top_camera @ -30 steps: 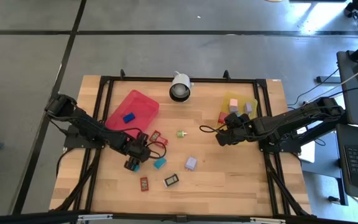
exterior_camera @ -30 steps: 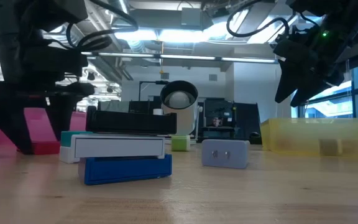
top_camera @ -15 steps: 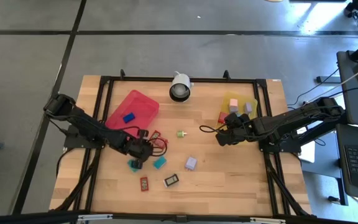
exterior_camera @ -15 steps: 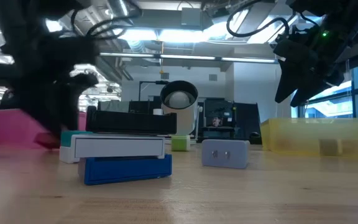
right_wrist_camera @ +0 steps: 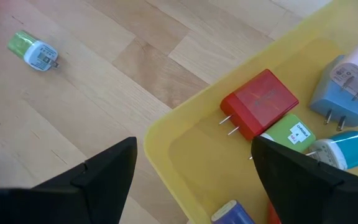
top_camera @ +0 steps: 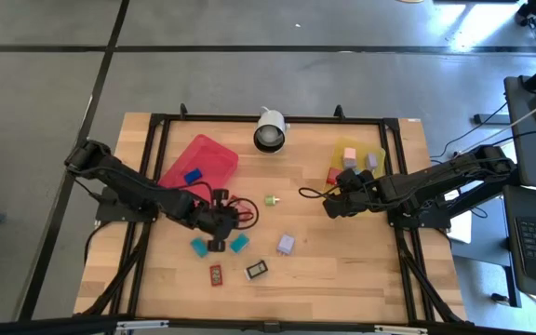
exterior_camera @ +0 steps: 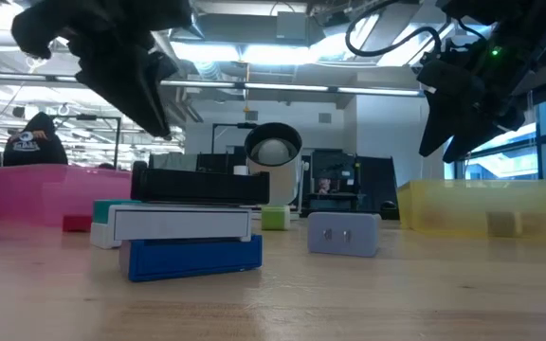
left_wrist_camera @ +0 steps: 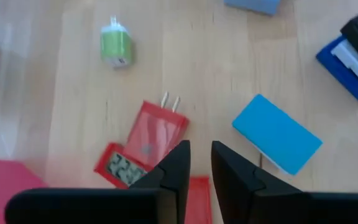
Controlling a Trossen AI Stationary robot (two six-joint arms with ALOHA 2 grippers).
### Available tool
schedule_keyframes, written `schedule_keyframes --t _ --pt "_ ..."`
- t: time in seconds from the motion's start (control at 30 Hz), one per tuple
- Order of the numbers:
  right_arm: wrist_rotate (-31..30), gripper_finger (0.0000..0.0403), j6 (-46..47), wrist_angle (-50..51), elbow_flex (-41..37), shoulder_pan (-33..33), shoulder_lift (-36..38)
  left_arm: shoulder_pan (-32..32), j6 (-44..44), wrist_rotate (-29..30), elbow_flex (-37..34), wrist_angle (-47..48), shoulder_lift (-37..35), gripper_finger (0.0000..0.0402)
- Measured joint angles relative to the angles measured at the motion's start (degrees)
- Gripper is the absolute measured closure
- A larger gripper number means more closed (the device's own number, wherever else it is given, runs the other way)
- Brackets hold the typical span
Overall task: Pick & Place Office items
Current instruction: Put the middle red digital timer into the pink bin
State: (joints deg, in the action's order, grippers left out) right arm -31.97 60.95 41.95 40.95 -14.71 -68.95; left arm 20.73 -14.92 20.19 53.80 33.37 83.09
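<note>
The left gripper (left_wrist_camera: 194, 163) is held with jaws slightly open and empty above a red plug adapter (left_wrist_camera: 157, 134). It is judged light, rigid and smooth, best pinched across its flat sides. The right gripper (right_wrist_camera: 191, 171) is held jaws apart over the yellow tray (right_wrist_camera: 185, 146).

Bright, even light; blurred low-view foreground

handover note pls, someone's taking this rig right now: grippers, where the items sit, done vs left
Left gripper: slightly open, empty, above the red plug and red clock mid-table.
Right gripper: open, empty, at the yellow tray rim.
Done: several pieces in the yellow tray, including a red plug block; one blue piece in the red tray.
Left on the table: green plug, two teal blocks, lilac adapter, another red clock, black white-labelled piece.
</note>
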Motion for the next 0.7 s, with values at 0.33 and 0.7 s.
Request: schedule_keyframes --t 0.33,0.7 --pt "0.03 0.0085 0.0 -0.22 0.0 0.0 0.0 -0.02 -8.5 -3.01 0.0 8.86 2.17 0.0274" --pt "0.03 0.0085 0.02 -0.46 0.0 -0.01 0.0 -0.41 -7.72 -3.74 -0.02 8.91 12.34 0.0192"
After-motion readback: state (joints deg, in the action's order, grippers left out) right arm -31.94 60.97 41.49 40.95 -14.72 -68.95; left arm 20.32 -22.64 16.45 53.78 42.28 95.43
